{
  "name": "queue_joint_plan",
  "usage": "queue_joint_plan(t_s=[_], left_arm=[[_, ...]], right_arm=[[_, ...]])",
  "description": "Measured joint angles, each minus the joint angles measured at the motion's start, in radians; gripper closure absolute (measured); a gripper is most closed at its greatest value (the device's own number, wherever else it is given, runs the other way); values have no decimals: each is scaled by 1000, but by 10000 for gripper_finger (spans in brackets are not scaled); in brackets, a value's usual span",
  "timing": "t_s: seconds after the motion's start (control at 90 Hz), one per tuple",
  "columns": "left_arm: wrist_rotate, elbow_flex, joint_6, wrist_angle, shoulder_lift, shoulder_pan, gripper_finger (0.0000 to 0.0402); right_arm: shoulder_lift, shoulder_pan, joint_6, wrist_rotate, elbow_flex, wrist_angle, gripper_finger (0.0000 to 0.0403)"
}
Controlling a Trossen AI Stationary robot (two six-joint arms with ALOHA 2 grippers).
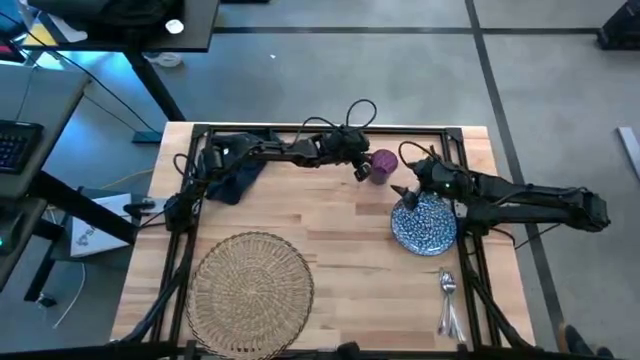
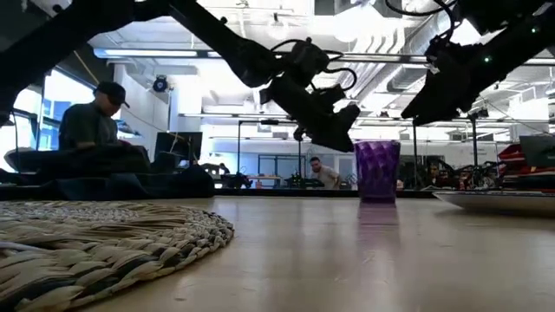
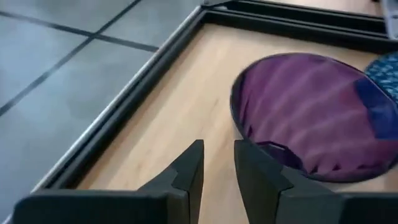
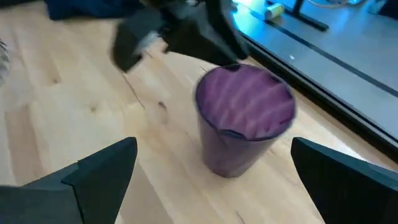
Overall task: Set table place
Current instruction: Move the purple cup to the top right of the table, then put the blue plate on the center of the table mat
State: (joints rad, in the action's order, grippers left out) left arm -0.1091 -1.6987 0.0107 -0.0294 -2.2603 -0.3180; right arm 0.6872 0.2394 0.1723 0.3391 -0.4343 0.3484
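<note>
Left gripper (image 3: 217, 165) (fingers nearly together) beside purple cup (image 3: 305, 115).

High view looks straight down; low view sits level (tabletop height); both wrists, seemingly close, share the cup (image 4: 244, 118).

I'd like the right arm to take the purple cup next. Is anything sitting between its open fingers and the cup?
Nothing visible does. The right gripper is open toward the purple cup across bare table; the left gripper hovers at the cup's far side.

The left gripper (image 1: 362, 170) hangs just beside the cup (image 1: 383, 165), crowding that side; bare table (image 1: 350, 225) lies open toward the mat (image 1: 250, 290).
</note>
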Motion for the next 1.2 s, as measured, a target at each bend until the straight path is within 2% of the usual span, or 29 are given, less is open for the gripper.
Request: queue_joint_plan(t_s=[0.167,0.378,0.611,0.856,1.044,1.2], left_arm=[[34,2,1,-18,-19,27,332],[-9,2,63,65,25,47,332],[-8,0,113,350,191,47,333],[-5,3,122,684,344,92,333],[15,108,75,814,482,146,333],[25,253,21,871,595,207,333]], right_arm=[[0,0,-15,2,-12,37,6],[0,2,46,0,-12,126,6],[5,2,208,-43,-12,214,6],[65,-15,359,-205,-12,294,6],[174,-122,432,-239,-12,299,6],[251,-229,504,-235,-24,304,6]])
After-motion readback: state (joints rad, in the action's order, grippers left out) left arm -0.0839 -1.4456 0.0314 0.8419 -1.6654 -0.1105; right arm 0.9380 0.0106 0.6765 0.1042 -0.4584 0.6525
